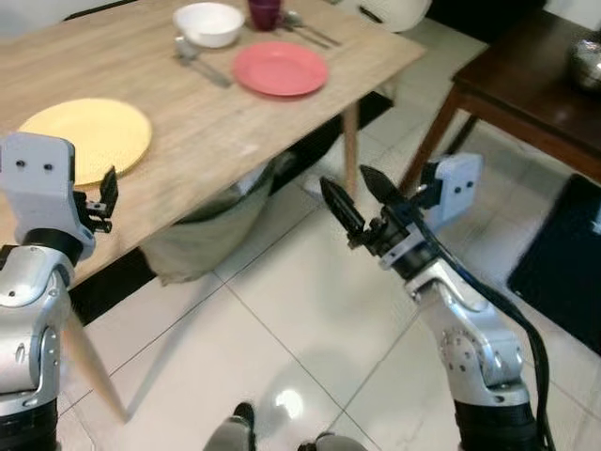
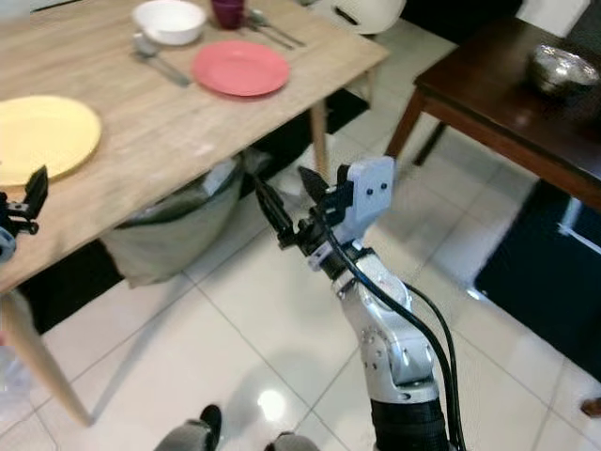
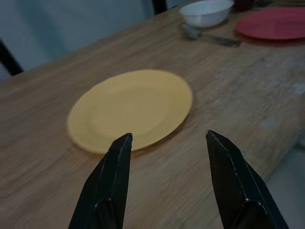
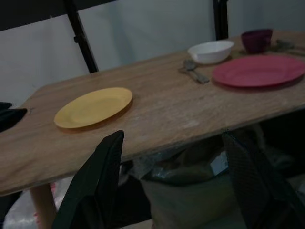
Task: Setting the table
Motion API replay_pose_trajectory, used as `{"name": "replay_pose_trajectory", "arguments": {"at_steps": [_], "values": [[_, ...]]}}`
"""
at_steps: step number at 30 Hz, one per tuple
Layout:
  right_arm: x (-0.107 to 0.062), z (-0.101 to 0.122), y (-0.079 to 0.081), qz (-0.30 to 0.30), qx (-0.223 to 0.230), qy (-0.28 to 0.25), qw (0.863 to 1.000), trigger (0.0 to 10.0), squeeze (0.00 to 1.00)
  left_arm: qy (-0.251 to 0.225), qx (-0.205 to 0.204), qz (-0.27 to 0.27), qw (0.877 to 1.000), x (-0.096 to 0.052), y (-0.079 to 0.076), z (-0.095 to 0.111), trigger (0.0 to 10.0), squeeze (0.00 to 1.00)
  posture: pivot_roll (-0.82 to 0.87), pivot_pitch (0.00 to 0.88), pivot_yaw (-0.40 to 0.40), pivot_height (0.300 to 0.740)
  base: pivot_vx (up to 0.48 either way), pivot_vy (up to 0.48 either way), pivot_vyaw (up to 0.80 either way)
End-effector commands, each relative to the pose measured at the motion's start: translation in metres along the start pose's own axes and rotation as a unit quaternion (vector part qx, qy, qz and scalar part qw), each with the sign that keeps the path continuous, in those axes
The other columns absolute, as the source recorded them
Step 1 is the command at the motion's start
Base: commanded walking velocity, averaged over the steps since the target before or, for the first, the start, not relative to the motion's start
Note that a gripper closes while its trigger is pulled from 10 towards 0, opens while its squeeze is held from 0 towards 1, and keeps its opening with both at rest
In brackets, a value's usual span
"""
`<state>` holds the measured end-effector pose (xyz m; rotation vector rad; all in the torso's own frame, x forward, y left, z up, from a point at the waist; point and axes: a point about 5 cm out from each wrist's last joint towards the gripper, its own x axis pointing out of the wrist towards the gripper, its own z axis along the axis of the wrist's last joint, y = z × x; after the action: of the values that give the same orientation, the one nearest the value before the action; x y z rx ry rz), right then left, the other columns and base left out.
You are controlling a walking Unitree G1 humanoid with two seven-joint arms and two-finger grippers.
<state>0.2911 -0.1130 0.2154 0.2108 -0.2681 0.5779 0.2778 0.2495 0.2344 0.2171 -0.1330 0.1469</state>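
A yellow plate lies near the front edge of the light wooden table. Farther back on the table are a red plate, a white bowl, a maroon cup, a spoon and more cutlery. My left gripper is open at the table's near edge, just short of the yellow plate, holding nothing. My right gripper is open and empty over the tiled floor, off the table's right side and level with its edge.
A dark wooden side table with a metal bowl stands at the right, a dark mat beside it. A grey-green bag sits under the table. A table leg stands near my right gripper.
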Motion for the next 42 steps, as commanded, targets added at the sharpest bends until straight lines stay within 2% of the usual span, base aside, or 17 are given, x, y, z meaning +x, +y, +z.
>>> {"name": "replay_pose_trajectory", "arguments": {"at_steps": [1,7,20,35,42], "values": [[-0.004,-0.004,-0.004,-0.01,0.004,0.008,1.0,10.0,0.0,0.002,-0.003,-0.008,1.0,0.002,-0.004,0.002,10.0,0.0,-0.03,0.078,0.005,0.74,0.0,0.0,0.76],[-0.005,-0.003,-0.008,-0.018,0.001,0.008,1.0,10.0,0.0,0.015,0.018,-0.012,1.0,0.005,-0.002,0.003,10.0,0.0,-0.03,0.088,0.003,0.74,0.0,0.0,0.76],[-0.004,-0.003,-0.01,-0.025,0.0,0.007,1.0,10.0,0.0,0.035,0.012,-0.029,0.999,0.006,-0.008,0.0,10.0,0.0,-0.03,0.092,0.007,0.74,0.0,0.0,0.76],[-0.005,-0.003,-0.012,-0.04,-0.004,0.003,0.999,10.0,0.0,0.03,0.018,-0.04,0.999,0.01,-0.013,0.003,10.0,0.0,-0.04,0.091,0.011,0.74,0.0,0.0,0.76],[-0.004,-0.001,-0.014,-0.061,0.006,-0.009,0.998,10.0,0.0,0.022,0.026,-0.037,0.999,0.015,-0.014,0.005,10.0,0.0,-0.04,0.092,0.014,0.74,0.384,0.0,0.0]]}}
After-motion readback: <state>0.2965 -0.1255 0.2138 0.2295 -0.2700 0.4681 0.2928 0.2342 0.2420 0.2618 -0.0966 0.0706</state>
